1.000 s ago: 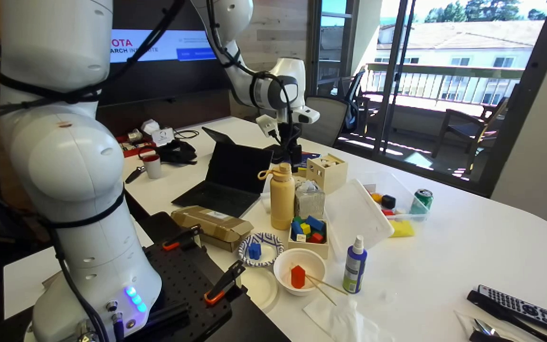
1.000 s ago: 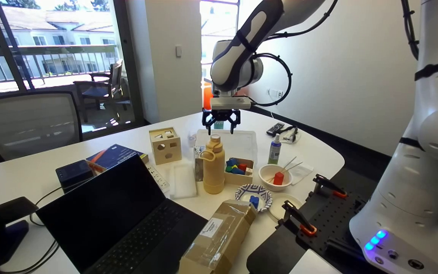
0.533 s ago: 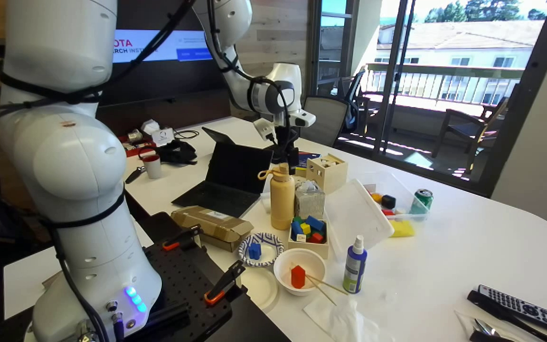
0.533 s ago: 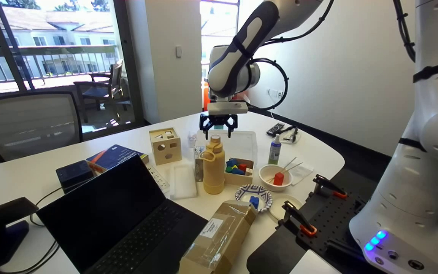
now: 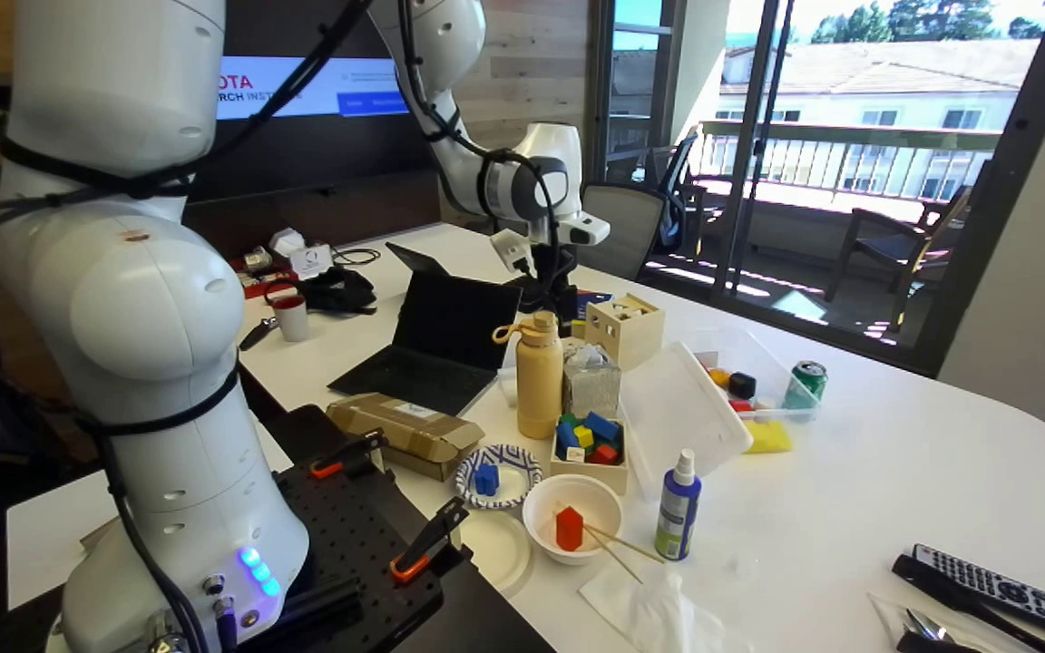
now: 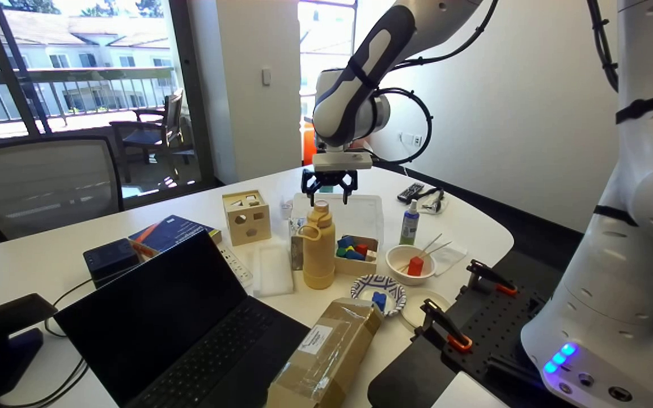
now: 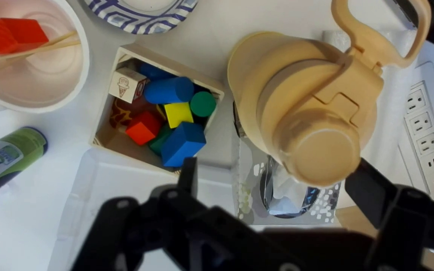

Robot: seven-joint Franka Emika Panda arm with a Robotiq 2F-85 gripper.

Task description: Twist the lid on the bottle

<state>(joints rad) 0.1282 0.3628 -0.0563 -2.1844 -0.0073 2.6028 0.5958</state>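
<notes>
The tall mustard-yellow bottle [image 6: 319,258] stands upright on the table in both exterior views [image 5: 539,390], and its body shows in the wrist view [image 7: 252,86]. Its small round lid [image 6: 321,207] is on top, with a loop handle at the side. The lid also shows in an exterior view [image 5: 543,320] and in the wrist view [image 7: 318,156]. My gripper [image 6: 329,199] is open and empty, fingers pointing down near the lid's height. In the wrist view the gripper [image 7: 277,180] has the lid much nearer its right finger; whether that finger touches it I cannot tell.
A printed tissue box [image 7: 251,203] stands beside the bottle. A wooden box of coloured blocks [image 6: 355,266], a patterned plate [image 6: 363,280], a bowl [image 6: 394,258], a cardboard box [image 6: 326,357] and a laptop [image 6: 173,317] are close by. A spray bottle [image 6: 410,224] and wooden shape cube [image 6: 247,221] stand further off.
My open gripper has come down slightly toward the lid's height since a second ago. In an exterior view it shifted a little left, then back right. The bottle has not moved.
</notes>
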